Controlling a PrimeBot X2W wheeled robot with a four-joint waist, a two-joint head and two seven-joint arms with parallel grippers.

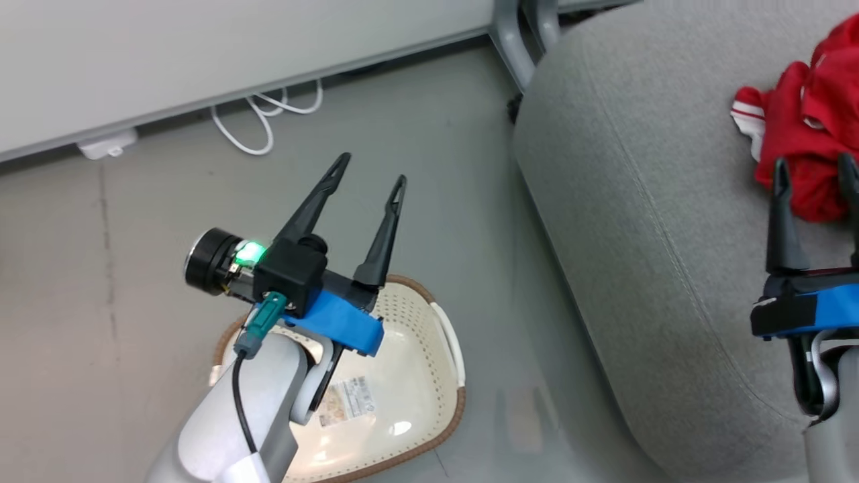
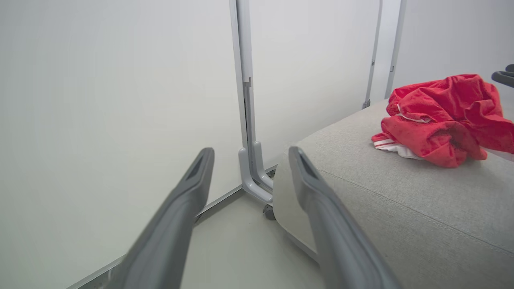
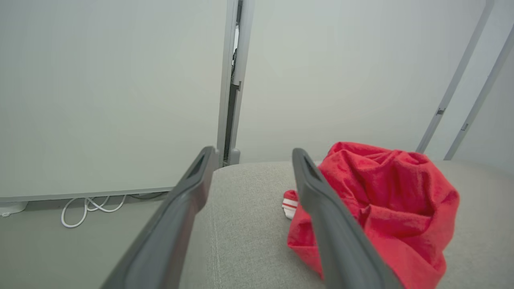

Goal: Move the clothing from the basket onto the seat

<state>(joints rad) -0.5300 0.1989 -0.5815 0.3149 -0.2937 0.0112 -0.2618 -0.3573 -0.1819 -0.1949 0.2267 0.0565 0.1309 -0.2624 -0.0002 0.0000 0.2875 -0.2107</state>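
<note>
Already on the seat: clothing heaped, both claws apart

The clothing [image 1: 812,127] lay in a crumpled red heap on the seat [image 1: 637,201]. It sat inboard of the seam [image 1: 678,255] that followed the seat's left edge, well apart from the rounded left corners. A white-striped cuff stuck out of the heap's left side, flat on the grey fabric.

The right claw [image 1: 813,159] hung over the seat with its jaws spread wide and nothing between them, tips at the near side of the heap. In the right wrist view one of its fingers [image 3: 333,224] crossed in front of the red cloth; whether it touched could not be told.

The basket [image 1: 460,402] stood on the floor [image 1: 436,168], near the seat's left edge but apart from it, with a paper label [image 1: 345,399] showing on its pale bottom. The left claw [image 1: 374,168] hovered above the basket's far rim, jaws likewise wide apart and gripping nothing, fingers aimed toward the wall [image 1: 201,47]. A white cable [image 1: 265,127] looped on the floor at the wall's foot.
</note>
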